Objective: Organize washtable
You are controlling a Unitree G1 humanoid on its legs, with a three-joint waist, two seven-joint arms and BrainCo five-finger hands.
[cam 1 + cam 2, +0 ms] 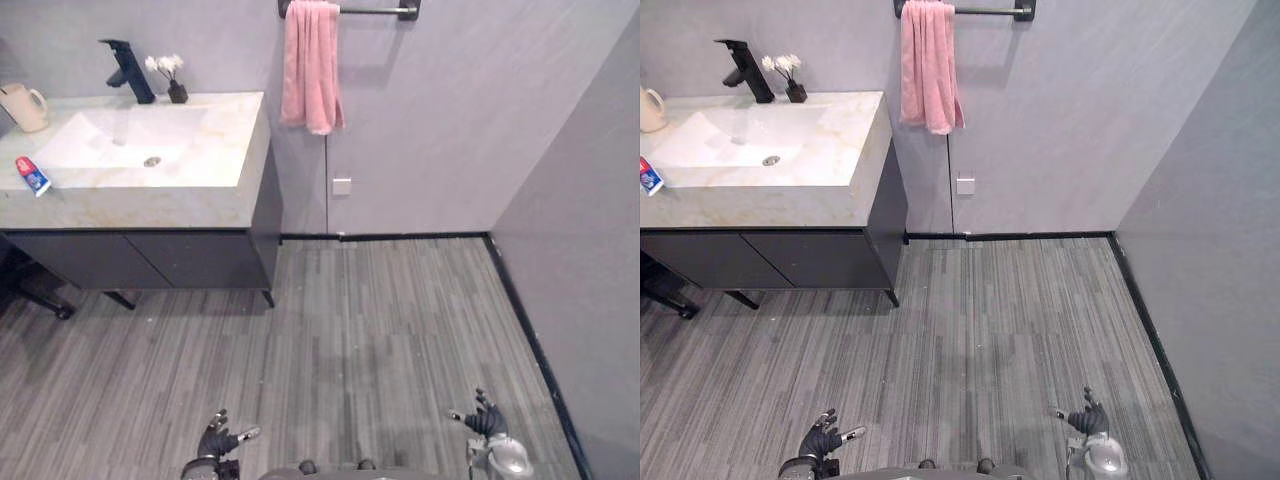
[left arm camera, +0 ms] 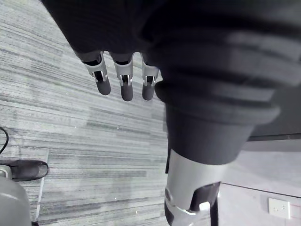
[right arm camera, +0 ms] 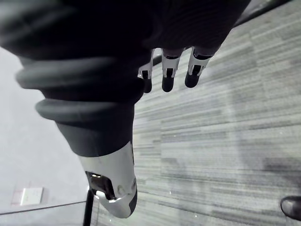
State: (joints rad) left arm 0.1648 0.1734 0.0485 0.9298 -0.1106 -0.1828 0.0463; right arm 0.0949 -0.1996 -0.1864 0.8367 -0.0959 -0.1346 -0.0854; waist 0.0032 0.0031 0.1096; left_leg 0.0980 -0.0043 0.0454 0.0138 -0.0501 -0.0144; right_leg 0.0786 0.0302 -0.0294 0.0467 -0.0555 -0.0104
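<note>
The washtable (image 1: 150, 205) stands at the far left, a pale stone top with a white sink (image 1: 120, 135) and dark drawers below. On it lie a toothpaste tube (image 1: 33, 175) at the front left, a cream cup (image 1: 22, 106) at the back left, a black faucet (image 1: 128, 68) and a small vase of white flowers (image 1: 172, 78). My left hand (image 1: 218, 438) and right hand (image 1: 484, 418) hang low over the floor, far from the table, both with relaxed open fingers (image 2: 123, 82) holding nothing.
A pink towel (image 1: 311, 65) hangs from a wall rail to the right of the washtable. A wall socket (image 1: 342, 186) sits below it. A grey wall (image 1: 590, 250) closes the right side. Grey plank floor (image 1: 380, 320) lies between me and the table.
</note>
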